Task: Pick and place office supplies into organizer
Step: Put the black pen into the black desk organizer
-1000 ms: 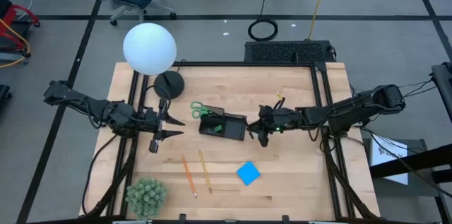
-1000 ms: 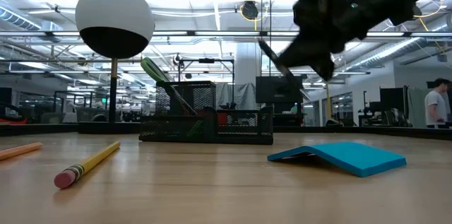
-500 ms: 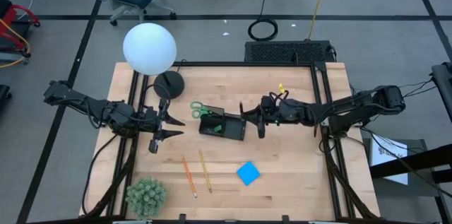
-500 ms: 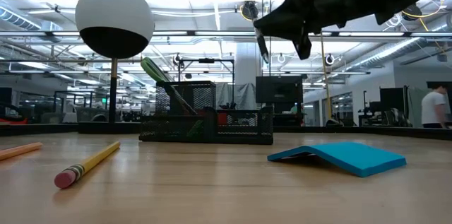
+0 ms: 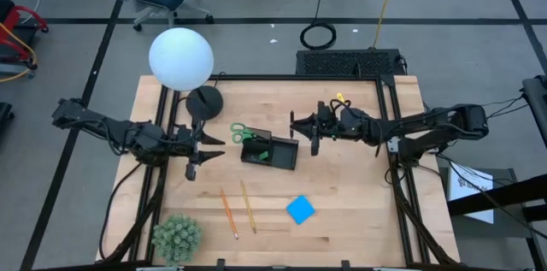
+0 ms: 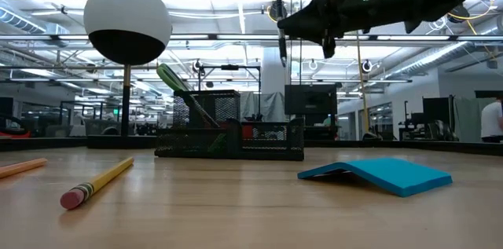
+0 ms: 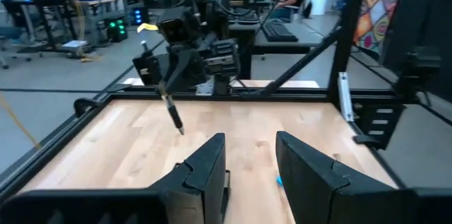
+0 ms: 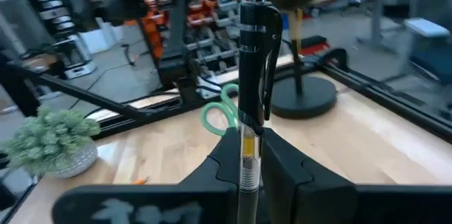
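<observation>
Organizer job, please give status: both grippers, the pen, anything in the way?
Right gripper shut on pen, raised beside the organizer. Left gripper open, waiting left of it. Scissors already standing in it. Path clear.

No text, label, brand, number or sign can be read anywhere in these views. The white sheet on the floor beyond the bench's right edge [image 5: 473,184] carries dark markings, but they are too small to make out.

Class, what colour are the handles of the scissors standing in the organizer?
Green. The scissors' looped plastic handles show best in the high view, poking out of the black mesh organizer.
</observation>
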Available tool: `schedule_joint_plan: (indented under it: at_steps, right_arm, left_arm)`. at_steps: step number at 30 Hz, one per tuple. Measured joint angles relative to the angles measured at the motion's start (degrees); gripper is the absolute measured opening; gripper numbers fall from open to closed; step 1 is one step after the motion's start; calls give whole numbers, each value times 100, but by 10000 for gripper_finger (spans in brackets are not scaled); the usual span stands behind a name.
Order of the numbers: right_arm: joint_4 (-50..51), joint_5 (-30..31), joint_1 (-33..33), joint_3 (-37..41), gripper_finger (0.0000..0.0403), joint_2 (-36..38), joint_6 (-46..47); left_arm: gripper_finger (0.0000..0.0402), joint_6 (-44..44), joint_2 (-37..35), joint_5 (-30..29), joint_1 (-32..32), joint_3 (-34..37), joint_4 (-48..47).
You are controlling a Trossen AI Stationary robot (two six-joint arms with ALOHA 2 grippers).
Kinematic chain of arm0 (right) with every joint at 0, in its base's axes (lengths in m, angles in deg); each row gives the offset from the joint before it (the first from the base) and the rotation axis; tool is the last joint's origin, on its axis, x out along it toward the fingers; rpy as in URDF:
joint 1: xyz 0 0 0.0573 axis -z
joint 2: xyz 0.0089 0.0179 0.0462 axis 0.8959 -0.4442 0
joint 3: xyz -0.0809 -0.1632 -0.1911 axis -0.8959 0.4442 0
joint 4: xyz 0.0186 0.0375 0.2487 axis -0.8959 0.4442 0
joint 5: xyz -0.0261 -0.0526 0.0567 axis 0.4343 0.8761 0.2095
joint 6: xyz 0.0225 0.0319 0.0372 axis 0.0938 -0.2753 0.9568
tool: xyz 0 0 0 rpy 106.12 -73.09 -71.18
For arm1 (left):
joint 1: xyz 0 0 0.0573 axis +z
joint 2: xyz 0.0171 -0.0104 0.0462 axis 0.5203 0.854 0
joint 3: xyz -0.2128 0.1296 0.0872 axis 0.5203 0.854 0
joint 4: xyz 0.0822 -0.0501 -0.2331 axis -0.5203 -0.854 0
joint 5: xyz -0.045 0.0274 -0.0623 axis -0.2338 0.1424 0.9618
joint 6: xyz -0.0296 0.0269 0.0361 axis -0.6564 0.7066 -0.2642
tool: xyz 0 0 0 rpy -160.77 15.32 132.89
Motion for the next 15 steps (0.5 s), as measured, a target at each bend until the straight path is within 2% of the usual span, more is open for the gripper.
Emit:
schedule_joint_plan:
  at_steps: [7, 13, 15]
  right_arm:
    - [-855, -533, 305, -15, 19, -720, -30]
    - [-997, -658, 377, -430, 19, -1418, -81]
    - [-988, -884, 377, -632, 19, -1616, -163]
  left_arm:
    - [131, -57, 353, -7, 230, 0, 128]
    - [131, -74, 771, 25, 350, 0, 373]
    - [131, -58, 845, 54, 372, 0, 398]
